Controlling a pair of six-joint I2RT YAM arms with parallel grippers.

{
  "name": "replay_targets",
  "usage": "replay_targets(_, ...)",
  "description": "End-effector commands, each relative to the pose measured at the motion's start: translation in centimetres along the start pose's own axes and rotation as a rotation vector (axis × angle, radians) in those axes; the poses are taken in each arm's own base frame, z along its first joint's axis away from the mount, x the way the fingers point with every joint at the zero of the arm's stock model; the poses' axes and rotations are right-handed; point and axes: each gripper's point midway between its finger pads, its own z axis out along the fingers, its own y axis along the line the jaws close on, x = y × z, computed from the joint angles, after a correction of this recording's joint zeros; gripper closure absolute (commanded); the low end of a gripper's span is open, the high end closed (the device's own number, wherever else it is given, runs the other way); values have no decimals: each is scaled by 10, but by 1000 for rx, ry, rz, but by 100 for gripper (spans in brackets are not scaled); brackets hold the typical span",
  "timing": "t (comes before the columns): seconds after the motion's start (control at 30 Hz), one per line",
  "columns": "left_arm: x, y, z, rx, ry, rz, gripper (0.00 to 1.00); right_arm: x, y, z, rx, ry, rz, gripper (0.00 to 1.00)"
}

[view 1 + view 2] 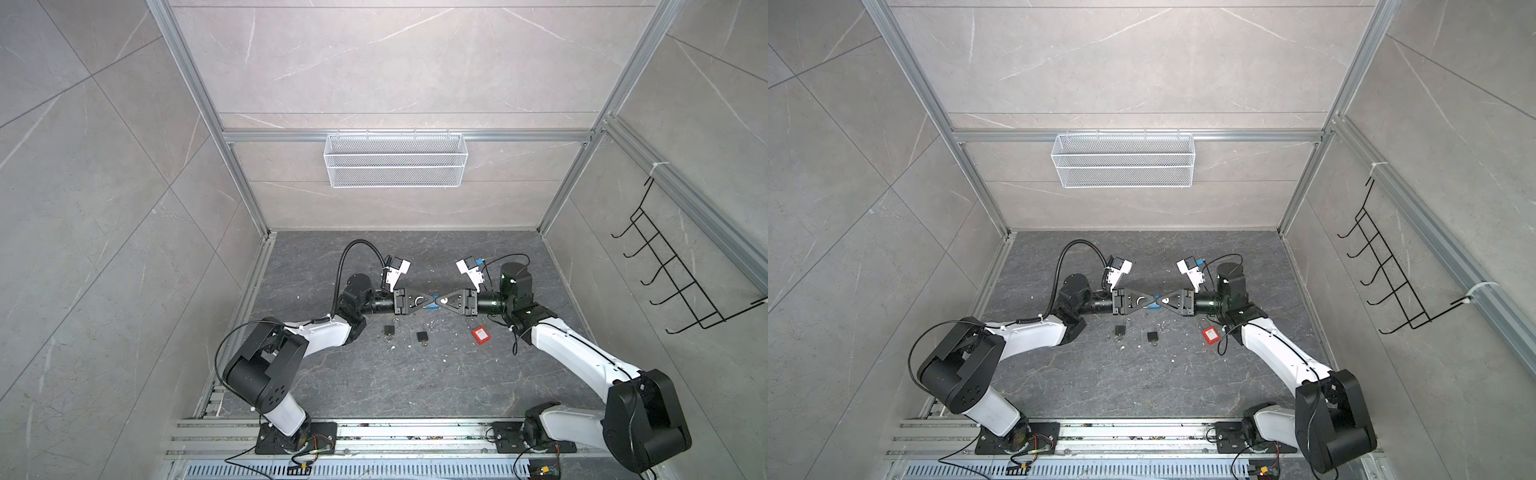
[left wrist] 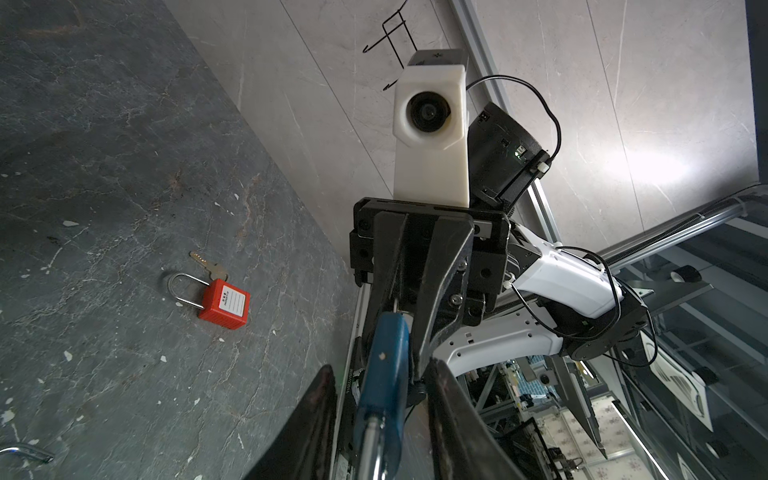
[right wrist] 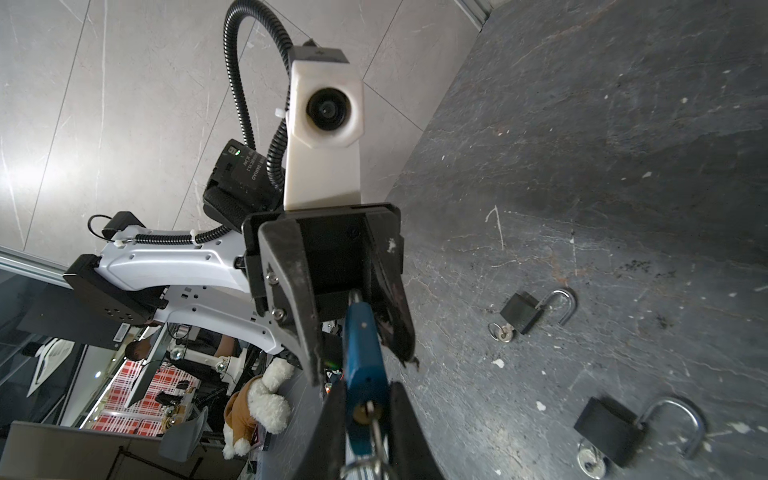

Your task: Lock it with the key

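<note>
While the right tool [image 2: 401, 332] pinches the blue padlock [image 2: 384, 365] aloft to steady it, the left tool [image 3: 362, 370] stands spread around its shackle end; key [image 3: 376, 436] seated, presumably awaiting turning.

White wire basket [image 1: 395, 176], black hook rack [image 1: 675, 266].

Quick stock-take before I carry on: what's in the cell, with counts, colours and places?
blue padlock: one, blue, in the air between the claws
black padlocks: two, black, lying on the floor, shackles open
red padlock: one, red, lying on the floor
keys: four, metal; one in the blue padlock, one at each black one's base, one beside the red
wire basket: one, white, on the back wall
hook rack: one, black, on a side wall
left claw: one, black, open around the blue padlock's shackle end
right claw: one, black, shut on the blue padlock's key end
</note>
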Motion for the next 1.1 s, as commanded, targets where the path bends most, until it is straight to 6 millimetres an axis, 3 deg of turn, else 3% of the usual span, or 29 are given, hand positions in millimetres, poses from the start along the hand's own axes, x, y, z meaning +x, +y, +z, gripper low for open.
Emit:
replay_targets(0.0, -10, -20, 1, 38, -17, 80, 60, -8, 2, 0, 11, -35, -23, 100)
replay_targets(0.17, -9, -21, -1, 27, -15, 89, 61, -13, 1, 0, 15, -53, -14, 100)
replay_targets(0.4, -12, -19, 1, 25, -16, 87, 73, -11, 4, 1, -5, -34, -5, 100)
replay_targets(0.7, -18, -23, 5, 45, -26, 95, 64, -5, 7, 1, -15, -13, -6, 100)
replay_targets(0.8, -17, -25, 7, 58, -16, 99, 72, -7, 5, 2, -5, -21, -7, 100)
replay_targets(0.97, -16, -24, 8, 60, -10, 84, 95, -11, 2, 2, 11, -29, -9, 100)
replay_targets(1.0, -17, -21, 8, 48, -14, 71, 100, -12, 2, 2, 19, -34, -11, 100)
replay_targets(1.07, -18, -5, 7, -33, -43, 40, 100, -15, -5, 0, 68, -54, -8, 100)
